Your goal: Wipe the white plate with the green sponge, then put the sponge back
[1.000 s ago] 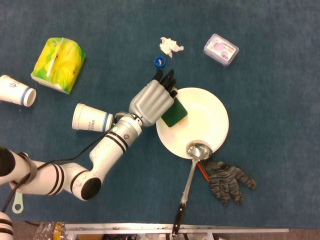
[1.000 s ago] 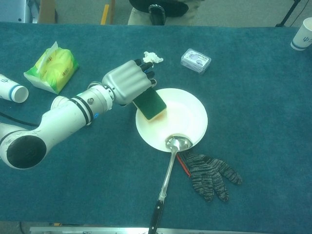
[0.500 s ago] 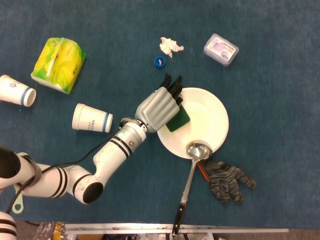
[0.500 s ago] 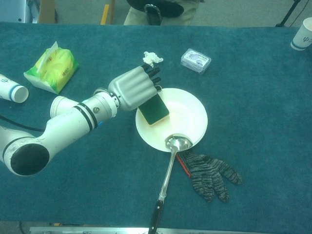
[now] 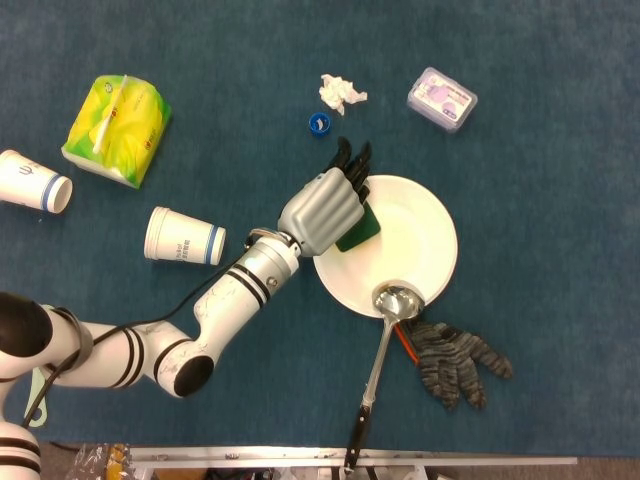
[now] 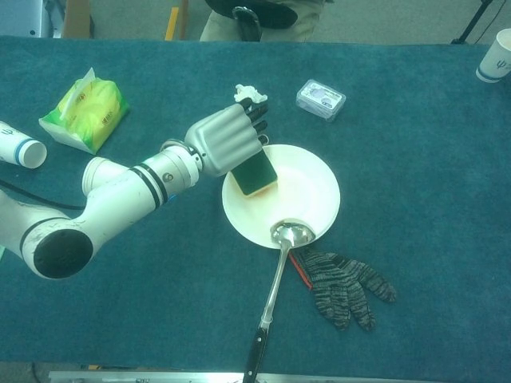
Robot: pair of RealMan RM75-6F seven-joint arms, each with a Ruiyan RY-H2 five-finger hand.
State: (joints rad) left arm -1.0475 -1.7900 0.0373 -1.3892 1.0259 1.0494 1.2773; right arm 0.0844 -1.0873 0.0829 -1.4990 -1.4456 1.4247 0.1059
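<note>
My left hand point(image 5: 322, 208) grips the green sponge point(image 6: 254, 174), pressing it on the white plate's point(image 5: 420, 240) left rim, so the bare plate lies to the right of my hand and any wiping stroke should run that way.

Table cover point(image 5: 560, 200): matt blue-green cloth, short carpet-like nap.
White plate point(image 5: 425, 240): smooth, lightly glossy.
Green sponge point(image 6: 254, 174): matt, dark scouring face over a yellow foam layer.
Left hand point(image 5: 322, 208): smooth grey satin shell, black fingertips; arm casing glossy white plastic with black bands.
Ladle point(image 6: 289, 235): polished metal bowl and stem, black handle.
Glove point(image 5: 455, 358): rough grey knit.
Tissue pack point(image 5: 115, 115): glossy yellow-green plastic wrap.
3 cups point(image 5: 183, 236): white paper.
Small box point(image 5: 442, 99): clear plastic.
</note>
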